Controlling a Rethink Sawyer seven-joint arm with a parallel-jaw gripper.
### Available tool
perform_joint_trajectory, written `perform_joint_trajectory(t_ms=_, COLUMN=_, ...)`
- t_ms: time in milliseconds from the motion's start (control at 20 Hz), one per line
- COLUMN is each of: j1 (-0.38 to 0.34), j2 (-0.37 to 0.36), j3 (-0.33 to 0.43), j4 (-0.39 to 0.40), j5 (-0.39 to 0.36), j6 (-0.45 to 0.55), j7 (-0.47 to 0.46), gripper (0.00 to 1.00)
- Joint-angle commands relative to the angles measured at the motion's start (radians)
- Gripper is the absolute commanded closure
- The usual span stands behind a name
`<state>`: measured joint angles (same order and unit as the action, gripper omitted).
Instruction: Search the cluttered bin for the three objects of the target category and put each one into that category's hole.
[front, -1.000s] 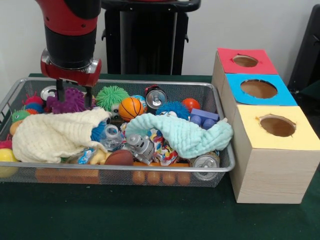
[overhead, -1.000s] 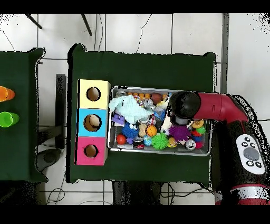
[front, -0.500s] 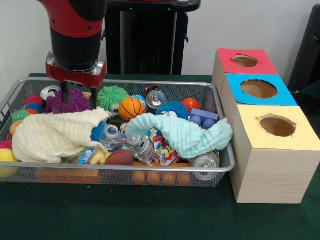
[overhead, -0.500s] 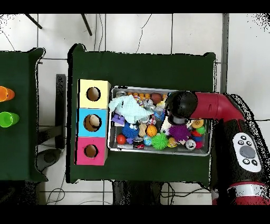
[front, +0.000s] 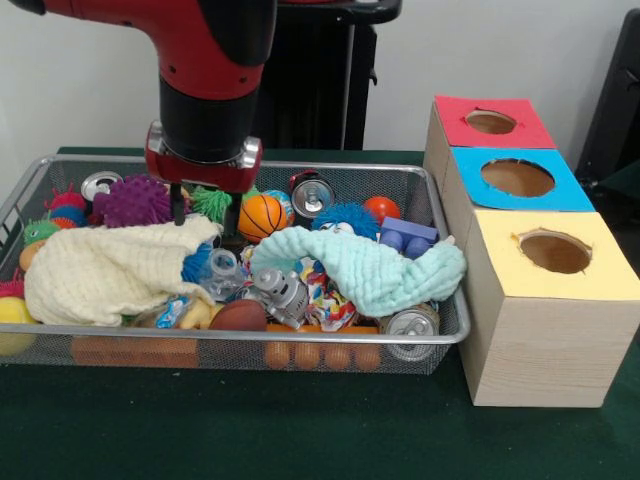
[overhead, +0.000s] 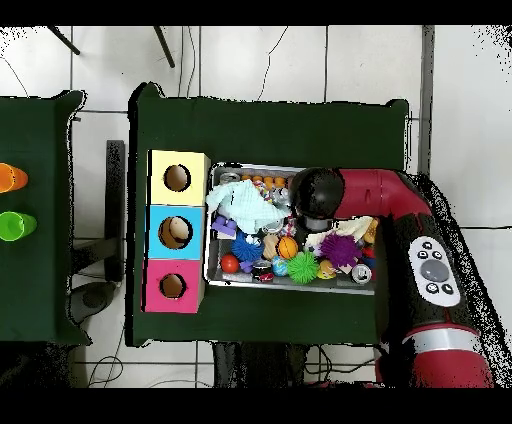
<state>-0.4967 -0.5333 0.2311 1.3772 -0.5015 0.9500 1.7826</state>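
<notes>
The wire mesh bin (front: 250, 336) is full of toys, cans and cloths; it also shows in the overhead view (overhead: 300, 288). My gripper (front: 206, 212) hangs open and empty in the bin's back middle, its fingers in front of a green spiky ball (front: 212, 201). In the front view a purple spiky ball (front: 132, 200) lies to its left and a small basketball (front: 260, 215) to its right. Three wooden boxes with holes stand to the right: red top (front: 490, 122), blue top (front: 517, 178), yellow top (front: 555, 250). In the overhead view the arm's head (overhead: 312, 195) hides the gripper.
A cream cloth (front: 110, 270) covers the bin's left front and a teal cloth (front: 370, 265) its right front. Cans lie at the back (front: 312, 195), back left (front: 98, 183) and front right (front: 410, 322). A second table with orange and green cups (overhead: 10, 200) stands apart.
In the front view the arm has swung right along the bin's back, from over the purple spiky ball to in front of the green one. The purple ball stayed in place.
</notes>
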Motion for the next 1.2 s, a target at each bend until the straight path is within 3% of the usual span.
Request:
perform_joint_trajectory(t_ms=50, j1=0.006, j2=0.088, j3=0.077, j4=-0.054, j5=-0.019, j6=-0.016, j7=-0.113, gripper=0.0)
perform_joint_trajectory(t_ms=550, j1=0.004, j2=0.152, j3=0.083, j4=-0.113, j5=-0.014, j6=-0.025, j7=-0.119, gripper=0.0)
perform_joint_trajectory(t_ms=1200, j1=0.011, j2=0.163, j3=0.098, j4=-0.14, j5=0.003, j6=-0.006, j7=-0.133, gripper=0.0)
